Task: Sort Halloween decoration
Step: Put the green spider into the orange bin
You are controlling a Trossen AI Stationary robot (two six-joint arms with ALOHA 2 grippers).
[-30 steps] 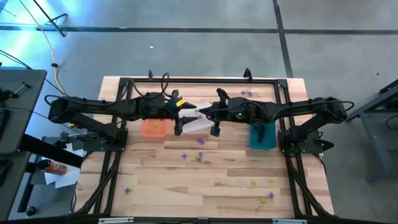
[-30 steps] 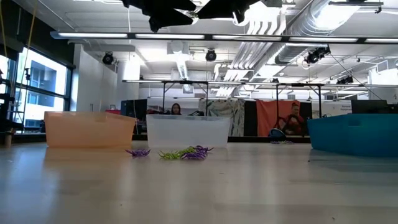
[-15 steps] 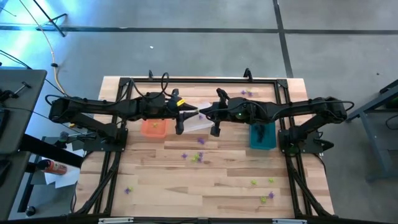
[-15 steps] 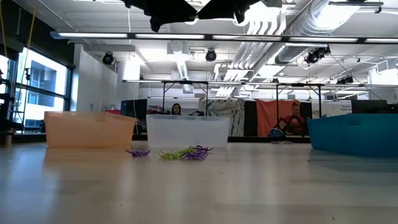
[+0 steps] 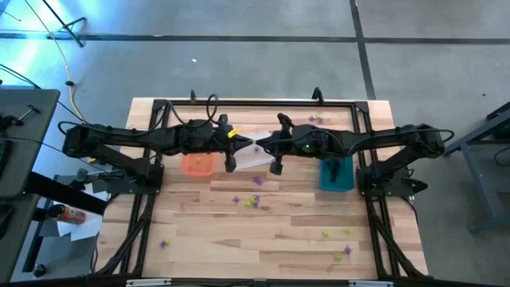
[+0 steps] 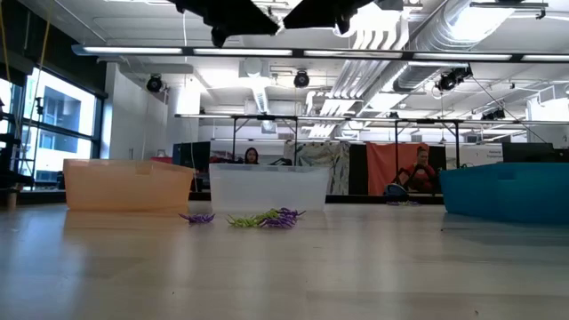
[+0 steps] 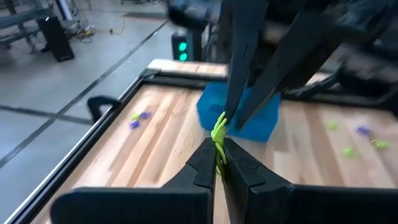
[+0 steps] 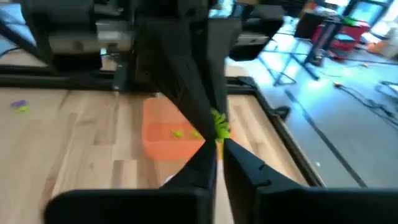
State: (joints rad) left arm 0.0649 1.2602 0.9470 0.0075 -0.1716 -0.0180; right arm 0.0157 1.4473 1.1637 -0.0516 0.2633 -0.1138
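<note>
The two arms meet high up over the middle of the counter [image 5: 263, 231], above the clear bin [image 5: 253, 157]. The left gripper [image 5: 249, 143] and the right gripper [image 5: 258, 144] point at each other, tip to tip.

A little yellow-green trinket [image 7: 219, 134] sits between them. In the left wrist view, the left jaws are squeezed together on its lower end. The tips of the right jaws touch its upper end. In the right wrist view, the same trinket [image 8: 219, 124] shows at the tips of the right jaws, which are nearly together. I cannot tell if the right jaws hold it tight or have let go.

The orange bin [image 5: 198, 163] sits under the left arm, and a small yellow-green piece [image 8: 177, 132] lies inside it. The teal bin [image 5: 335, 174] sits under the right arm.

More trinkets lie loose on the counter. A small bunch of purple and yellow-green ones [image 5: 252, 199] lies in front of the clear bin. Some more [image 5: 341, 253] lie near the front right corner, one purple one [image 5: 165, 243] lies near the front left, and a few [image 5: 318, 119] lie at the back.
</note>
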